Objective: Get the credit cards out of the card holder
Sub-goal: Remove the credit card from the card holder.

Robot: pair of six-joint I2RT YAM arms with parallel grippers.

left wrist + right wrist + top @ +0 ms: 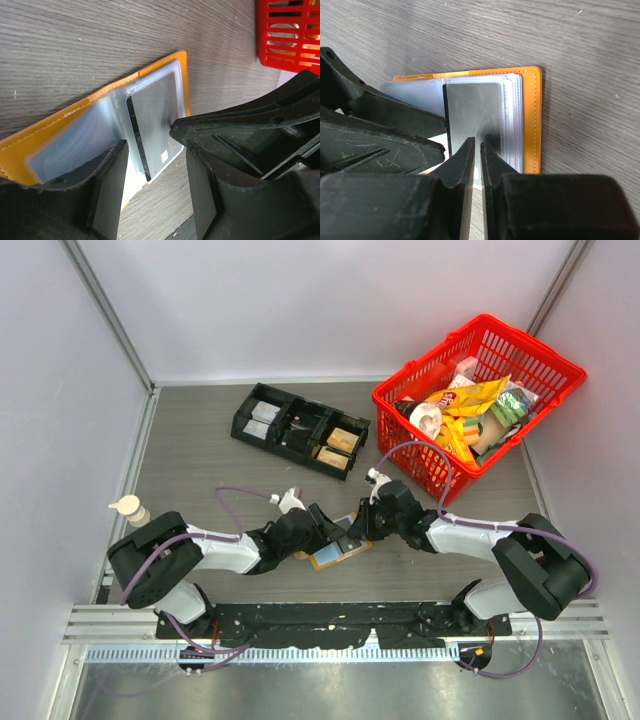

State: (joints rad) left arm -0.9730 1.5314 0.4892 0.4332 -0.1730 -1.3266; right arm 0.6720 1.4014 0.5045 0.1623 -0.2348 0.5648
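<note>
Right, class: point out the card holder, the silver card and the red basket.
card holder (531, 120): right wrist view, orange cover edge.
silver card (472, 107): right wrist view, card face.
red basket (431, 355): top external view, far-left rim.

The card holder (335, 552) lies open on the table (200, 460), near centre, with the left gripper (325, 530) at its left and the right gripper (365, 525) at its right. A card (472, 112) sits in its right sleeve. The compartment tray (300, 430) lies behind it, the basket (545, 347) far right, and a bottle (128, 508) at the left edge.
</note>
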